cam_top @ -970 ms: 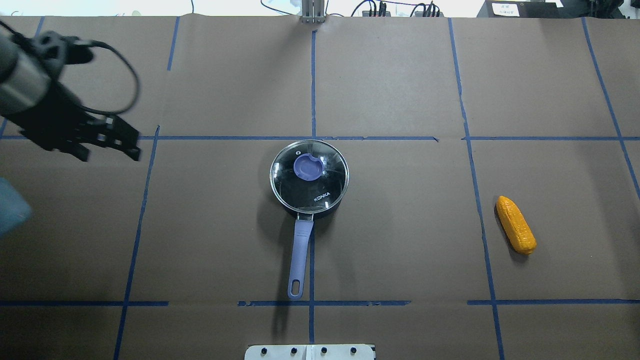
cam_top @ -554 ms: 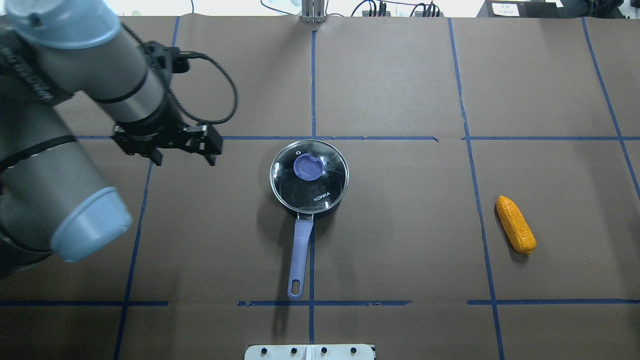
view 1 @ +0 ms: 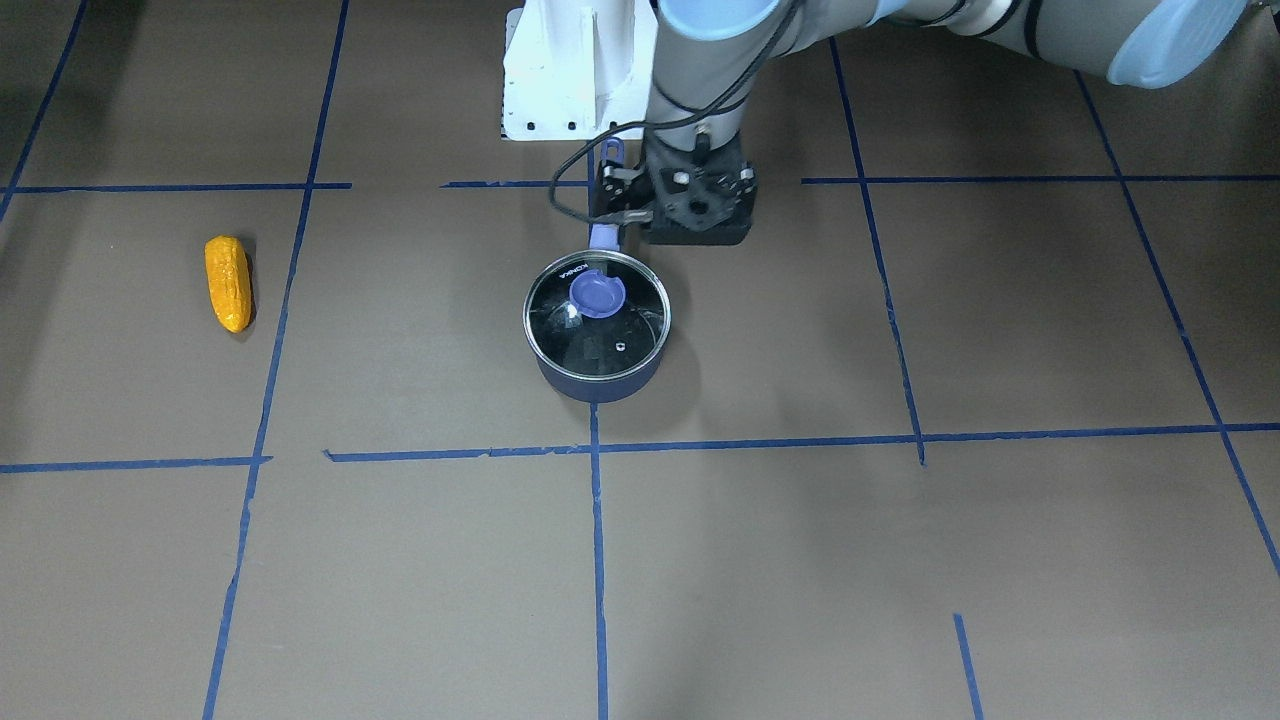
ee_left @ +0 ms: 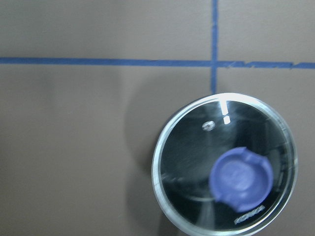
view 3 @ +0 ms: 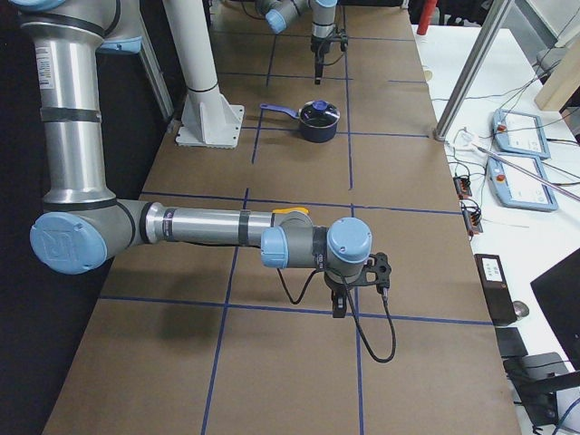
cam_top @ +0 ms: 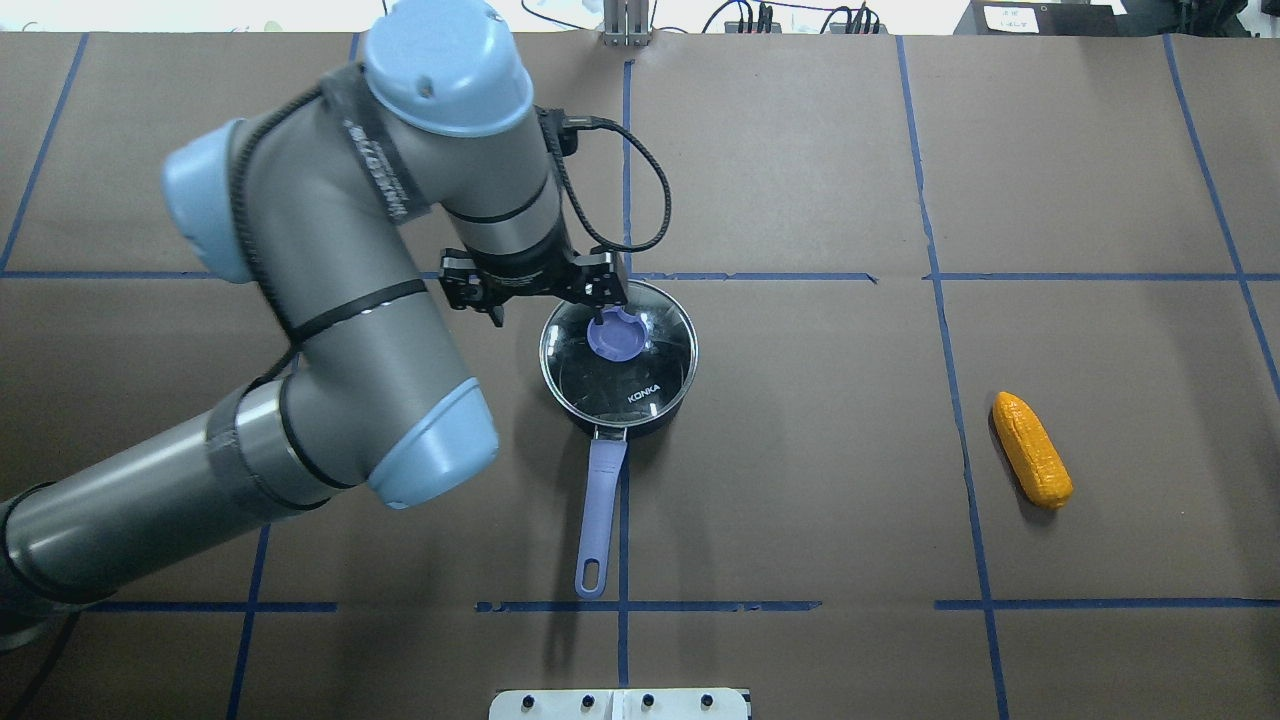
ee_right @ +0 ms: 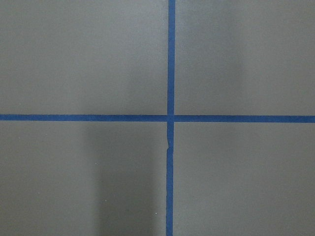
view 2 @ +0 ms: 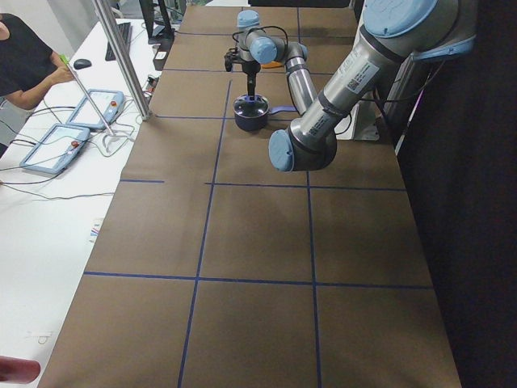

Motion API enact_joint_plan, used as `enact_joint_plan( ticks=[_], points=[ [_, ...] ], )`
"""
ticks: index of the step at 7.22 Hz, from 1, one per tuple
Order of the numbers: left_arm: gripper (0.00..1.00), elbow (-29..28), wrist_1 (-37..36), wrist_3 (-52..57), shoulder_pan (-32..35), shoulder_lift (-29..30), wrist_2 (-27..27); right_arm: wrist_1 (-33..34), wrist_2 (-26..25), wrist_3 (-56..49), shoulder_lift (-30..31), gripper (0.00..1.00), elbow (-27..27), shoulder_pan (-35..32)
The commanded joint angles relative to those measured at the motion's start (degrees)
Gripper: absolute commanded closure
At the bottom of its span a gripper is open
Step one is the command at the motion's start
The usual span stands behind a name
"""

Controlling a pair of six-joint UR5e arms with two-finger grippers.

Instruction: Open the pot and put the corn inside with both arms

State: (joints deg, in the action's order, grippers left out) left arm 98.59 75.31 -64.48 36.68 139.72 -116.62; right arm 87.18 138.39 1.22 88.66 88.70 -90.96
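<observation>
The navy pot [cam_top: 660, 405] stands at the table's middle with its glass lid [cam_top: 655, 365] on and its blue knob [cam_top: 617, 335] up. Its lavender handle [cam_top: 598, 510] points toward the robot. My left gripper [cam_top: 548, 315] is open and empty. It hovers above the lid's left rim, just left of the knob, and also shows in the front view [view 1: 697, 235]. The left wrist view shows the lid [ee_left: 187, 167] and knob [ee_left: 241, 179] at lower right. The corn [cam_top: 1032, 450] lies alone at the right. My right gripper [view 3: 349, 304] shows only in the right side view; it is empty, but I cannot tell whether it is open or closed.
Brown paper with blue tape lines [cam_top: 624, 170] covers the table. The white base pedestal [view 1: 570, 70] stands at the robot's edge. A metal post [cam_top: 625, 25] rises at the far edge. Pendants and cables [view 2: 69, 137] lie on the operators' side table.
My left arm has swung in from the far left to the pot, and its open gripper is now over the lid's left rim. Pot and corn have not moved.
</observation>
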Motion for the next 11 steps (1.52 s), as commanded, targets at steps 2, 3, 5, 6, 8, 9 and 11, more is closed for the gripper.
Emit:
enact_joint_plan(
  ticks=[2, 3, 5, 6, 8, 9, 11],
  points=[
    [0.00, -8.84, 7.62, -0.56, -1.17, 3.19, 1.57, 0.01, -0.05, 0.01, -0.06, 0.00, -0.02, 0.08],
    [0.00, -10.34, 9.48, -0.65, -1.61, 3.19, 1.57, 0.01, -0.13, -0.08, -0.07, 0.00, -0.02, 0.17],
    [0.00, -10.35, 9.68, -0.83, -1.87, 3.27, 1.48, 0.01, -0.14, 0.01, -0.07, 0.00, -0.02, 0.17],
    [0.00, -10.53, 9.68, -0.74, -3.09, 3.01, 1.57, 0.01, -0.14, -0.08, -0.07, 0.00, -0.10, 0.17],
    [0.00, -11.49, 9.68, -0.65, -3.37, 3.19, 1.57, 0.01, -0.14, 0.01, -0.07, 0.00, -0.02, 0.17],
    [0.00, -11.58, 9.68, -0.74, -3.46, 3.19, 1.57, 0.01, -0.14, 0.01, -0.07, 0.00, -0.02, 0.17],
    [0.00, -12.28, 10.46, -0.74, -3.81, 3.36, 1.66, 0.01, -0.14, 0.01, -0.07, 0.00, -0.02, 0.17]
  ],
)
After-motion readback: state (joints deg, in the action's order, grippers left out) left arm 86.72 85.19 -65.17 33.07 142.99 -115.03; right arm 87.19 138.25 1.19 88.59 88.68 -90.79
